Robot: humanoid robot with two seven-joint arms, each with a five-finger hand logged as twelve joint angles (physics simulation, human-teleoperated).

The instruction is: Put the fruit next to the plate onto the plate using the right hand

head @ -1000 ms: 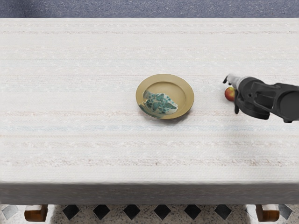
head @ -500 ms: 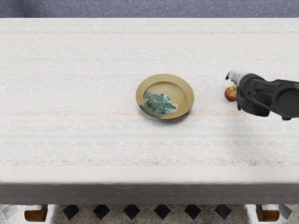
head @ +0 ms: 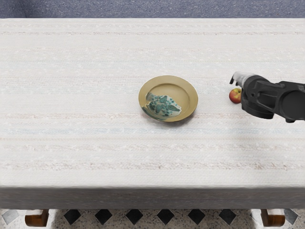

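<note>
A wide desk point(head: 95, 143) fills almost the whole view. Its top is pale, off-white, with faint streaks running from the left edge to the right edge. Its front face shows as a duller band below the near edge. Beyond the far edge lies a strip of blue-grey ground point(head: 152, 8). Below the near edge there is a speckled floor point(head: 164, 223) with a row of black diamond tiles. A brown wooden leg point(head: 35, 218) stands under the near left corner and another leg point(head: 272, 217) under the near right corner.

The right arm point(head: 291, 100) comes in over the right edge, about midway between the far and near edges. It is dark, bulky and lies low over the top, reaching toward the left edge. The right hand point(head: 256, 98) at its end is a dark rounded mass with a light grey tip on its far left side. Whether the hand is spread or curled cannot be told.

A gold plate point(head: 168, 82) sits flat at about the middle of the desk, with a teal-green mottled patch on its near left part.

The fruit point(head: 234, 96), small, red and yellow, lies on the desk near the right edge, well apart from the plate. It sits against the hand's left side and is partly hidden by it; a grasp cannot be made out.
</note>
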